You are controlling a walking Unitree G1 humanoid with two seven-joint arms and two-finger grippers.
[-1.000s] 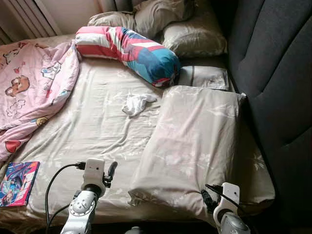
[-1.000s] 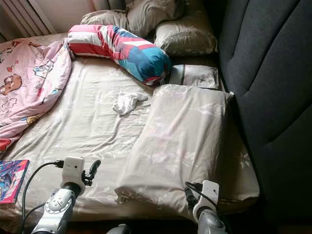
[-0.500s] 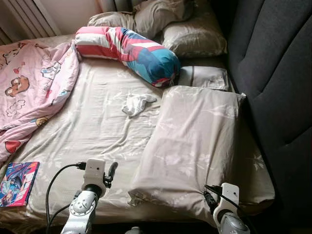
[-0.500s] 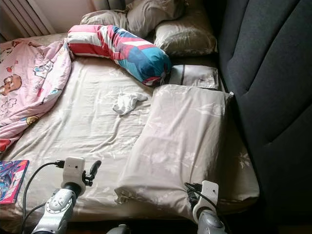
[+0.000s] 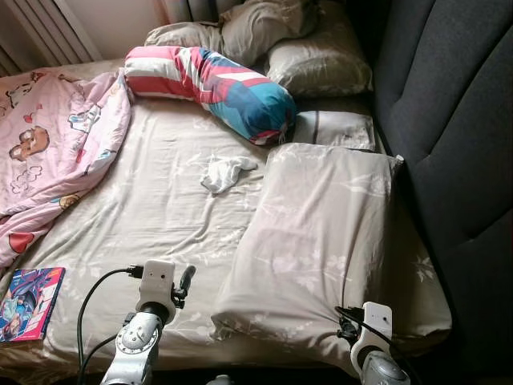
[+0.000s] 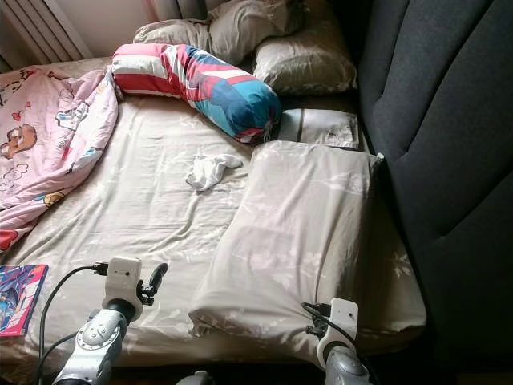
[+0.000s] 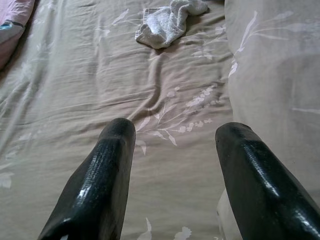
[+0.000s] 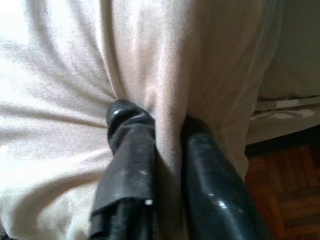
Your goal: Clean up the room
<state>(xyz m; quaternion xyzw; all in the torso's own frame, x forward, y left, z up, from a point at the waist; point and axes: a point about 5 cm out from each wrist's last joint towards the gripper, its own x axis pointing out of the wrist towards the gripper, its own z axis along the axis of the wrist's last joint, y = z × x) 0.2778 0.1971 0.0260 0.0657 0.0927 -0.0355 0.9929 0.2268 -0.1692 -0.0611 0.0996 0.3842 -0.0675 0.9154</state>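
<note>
Barely anything is shifting over the last second: the right gripper (image 8: 167, 150) is holding still at the near edge of the bed. The fingers (image 8: 132, 165) are pinching a fold of the big beige pillow (image 5: 321, 233) right at its near corner, closed down tight with the fabric bunching up between them. I'm guessing it's getting ready to drag or lift that pillow back toward the headboard (image 5: 449, 120), but nothing is coming off the mattress yet.

The left gripper (image 7: 172, 150) is hanging well above the beige leaf-print sheet (image 5: 152, 200) with its fingers spread wide and nothing between them. Straight out ahead of it, a crumpled white cloth (image 5: 226, 171) is lying loose in the middle of the bed, so that's probably another pickup waiting.

Further out, the striped red, white and blue bolster (image 5: 216, 84) is lying across the far end next to more beige pillows (image 5: 321, 60), the pink cartoon blanket (image 5: 48, 144) is heaped on the left side, and a colourful comic-style book (image 5: 30, 293) is sitting near the front left corner.

Writing-wise, the book cover is too small to read, and I'm not seeing any brand or label elsewhere.
</note>
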